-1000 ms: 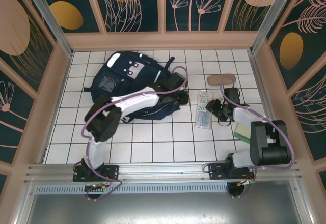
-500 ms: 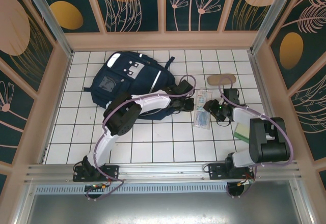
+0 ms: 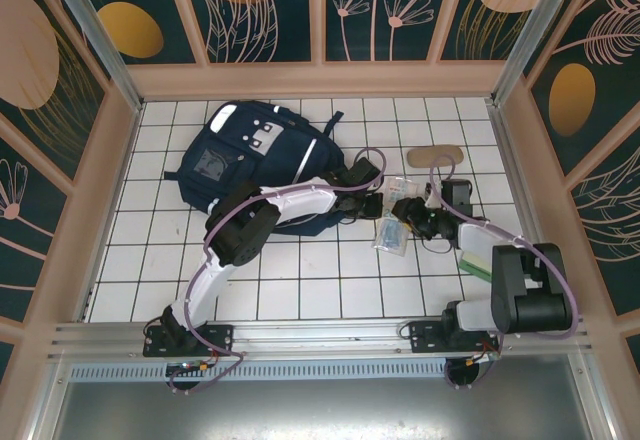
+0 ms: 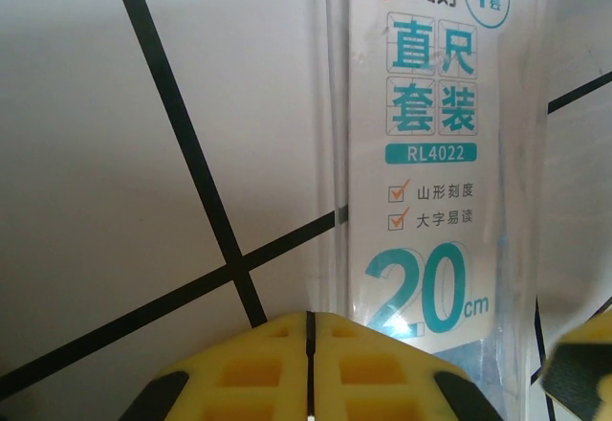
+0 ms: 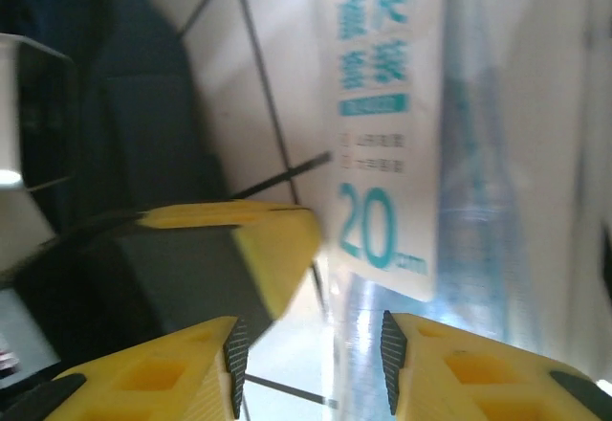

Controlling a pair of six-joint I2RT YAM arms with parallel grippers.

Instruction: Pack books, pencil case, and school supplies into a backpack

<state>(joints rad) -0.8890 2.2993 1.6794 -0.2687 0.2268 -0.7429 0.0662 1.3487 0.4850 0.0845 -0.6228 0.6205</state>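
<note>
The navy backpack (image 3: 258,155) lies at the back left of the tiled table; its dark fabric (image 5: 115,115) fills the upper left of the right wrist view. A clear plastic ruler pack (image 3: 391,225), printed "20 cm" (image 4: 435,153), lies right of it. My left gripper (image 3: 377,203) is shut, its yellow fingertips (image 4: 308,359) pressed together at the pack's near edge. My right gripper (image 3: 408,210) is open and low over the pack (image 5: 392,153), its jaws (image 5: 311,368) straddling the clear plastic, close beside the left fingers (image 5: 273,244). A tan pouch (image 3: 435,153) lies behind.
A green item (image 3: 477,260) lies under my right forearm near the right wall. Wooden walls ring the table. White tiles (image 3: 300,270) are bare in front of the backpack and along the left side.
My left arm has swung right from the backpack to the ruler pack. The right gripper has moved left over the pack and narrowed. The pack has shifted slightly and turned.
</note>
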